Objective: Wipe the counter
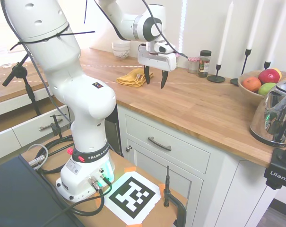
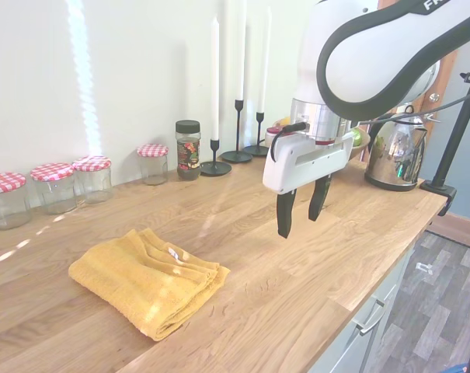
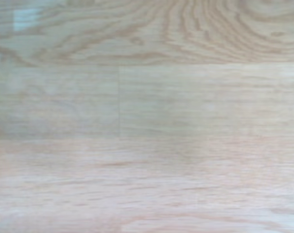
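The bench (image 1: 195, 101) is seen as a long warm-brown butcher-block top with plank strips and strong grain, carried on white panelled cabinets with a metal drawer handle (image 1: 160, 144) below its front edge; only bare blurred wood grain (image 3: 147, 121) is shown in the wrist view. The claw (image 2: 301, 214) is held above the bench mid-area, not touching the wood, fingers parted and nothing gripped. A folded yellow cloth (image 2: 149, 280) is laid flat on the bench, apart from the claw. Along the back edge by the wall, four glass jars with red-checked lids (image 2: 52, 186) are lined up, apparently empty, next to a dark-lidded spice jar (image 2: 188, 149) with dark contents. Black candlesticks with white candles (image 2: 215, 116) are stood beside it. A wooden bowl (image 1: 251, 92) near the far end is filled with fruit, red, orange and green. A shiny metal kettle (image 1: 277, 113) is placed near the front edge. White stacked bowls (image 1: 121, 49) are seen at the back, contents not visible.
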Robot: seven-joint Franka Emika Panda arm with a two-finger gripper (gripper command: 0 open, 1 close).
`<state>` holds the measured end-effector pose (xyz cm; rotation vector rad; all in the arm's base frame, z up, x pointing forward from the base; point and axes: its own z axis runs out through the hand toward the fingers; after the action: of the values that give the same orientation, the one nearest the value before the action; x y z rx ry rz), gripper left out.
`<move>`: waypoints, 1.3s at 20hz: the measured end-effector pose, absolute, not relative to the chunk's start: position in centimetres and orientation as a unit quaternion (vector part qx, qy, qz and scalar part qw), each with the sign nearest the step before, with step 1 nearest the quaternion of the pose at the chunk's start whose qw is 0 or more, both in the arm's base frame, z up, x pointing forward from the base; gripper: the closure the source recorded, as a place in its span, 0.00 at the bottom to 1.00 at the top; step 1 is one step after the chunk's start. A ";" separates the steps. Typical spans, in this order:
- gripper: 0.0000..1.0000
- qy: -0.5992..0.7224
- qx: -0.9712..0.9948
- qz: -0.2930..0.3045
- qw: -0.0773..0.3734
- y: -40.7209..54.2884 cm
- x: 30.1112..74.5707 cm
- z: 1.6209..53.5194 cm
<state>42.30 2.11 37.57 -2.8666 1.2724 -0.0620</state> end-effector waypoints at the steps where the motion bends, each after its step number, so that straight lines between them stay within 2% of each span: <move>1: 0.00 0.406 -0.914 -0.019 0.002 2.1 42.3 37.5; 8: 0.00 0.398 -0.917 -0.030 0.006 4.1 43.1 38.4; 26: 0.00 0.371 -0.927 -0.049 0.004 18.2 48.9 42.1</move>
<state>48.93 18.15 42.07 -2.9063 1.1634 -0.1541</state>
